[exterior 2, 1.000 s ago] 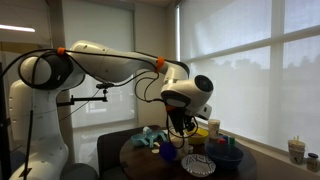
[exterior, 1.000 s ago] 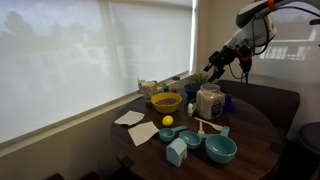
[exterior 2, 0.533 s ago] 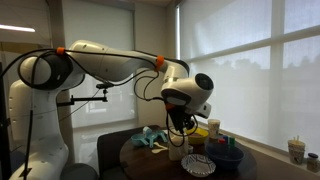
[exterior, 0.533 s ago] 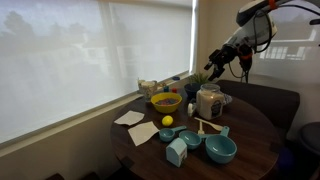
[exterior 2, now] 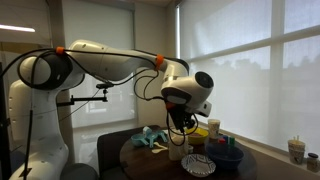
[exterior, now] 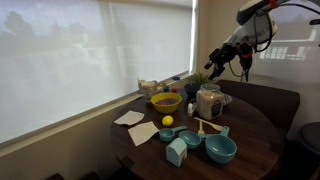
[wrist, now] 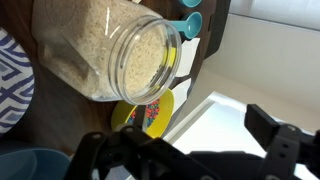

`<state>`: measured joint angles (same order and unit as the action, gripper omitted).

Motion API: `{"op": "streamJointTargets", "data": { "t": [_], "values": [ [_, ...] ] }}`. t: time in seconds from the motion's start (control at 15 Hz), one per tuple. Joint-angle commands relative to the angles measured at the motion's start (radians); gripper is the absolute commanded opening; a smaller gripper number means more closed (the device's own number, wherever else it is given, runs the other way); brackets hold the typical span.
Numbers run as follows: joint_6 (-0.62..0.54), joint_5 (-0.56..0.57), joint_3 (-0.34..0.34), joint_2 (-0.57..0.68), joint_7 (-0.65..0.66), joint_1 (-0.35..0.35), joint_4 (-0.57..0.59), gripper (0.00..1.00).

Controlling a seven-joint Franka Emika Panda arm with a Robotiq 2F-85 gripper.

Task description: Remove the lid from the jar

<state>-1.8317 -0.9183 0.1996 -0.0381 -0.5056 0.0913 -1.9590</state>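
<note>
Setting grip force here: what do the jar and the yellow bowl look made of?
The jar: glossy clear glass or clear plastic. Pale grains show through its wall and the rim glints, but I cannot tell which of the two it is. The yellow bowl: opaque, evenly bright yellow and smooth, so probably plastic, possibly glazed ceramic.

We see a round dark table [exterior: 250, 128] beside a window with its blind [exterior: 90, 50] down. On it stand a yellow bowl [exterior: 166, 101], a yellow ball [exterior: 168, 121] just beside it, white napkins [exterior: 143, 133], a teal box [exterior: 176, 152] and three teal bowls [exterior: 221, 149]. A blue-patterned plate [exterior 2: 198, 165] lies near the table's edge.
</note>
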Motion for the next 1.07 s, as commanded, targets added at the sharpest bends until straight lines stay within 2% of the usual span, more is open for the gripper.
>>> {"op": "streamJointTargets", "data": {
  "t": [0.0,0.33,0.6,1.0],
  "values": [
    [0.0,0.113,-0.022,-0.042,0.059,0.018,0.012,1.0],
    [-0.033,0.374,-0.03,-0.12,0.115,0.015,0.016,1.0],
    [-0.016,0.555,-0.037,-0.18,0.156,0.006,0.03,1.0],
    [0.019,0.677,-0.071,-0.263,0.168,-0.022,0.06,1.0]
  ]
}}
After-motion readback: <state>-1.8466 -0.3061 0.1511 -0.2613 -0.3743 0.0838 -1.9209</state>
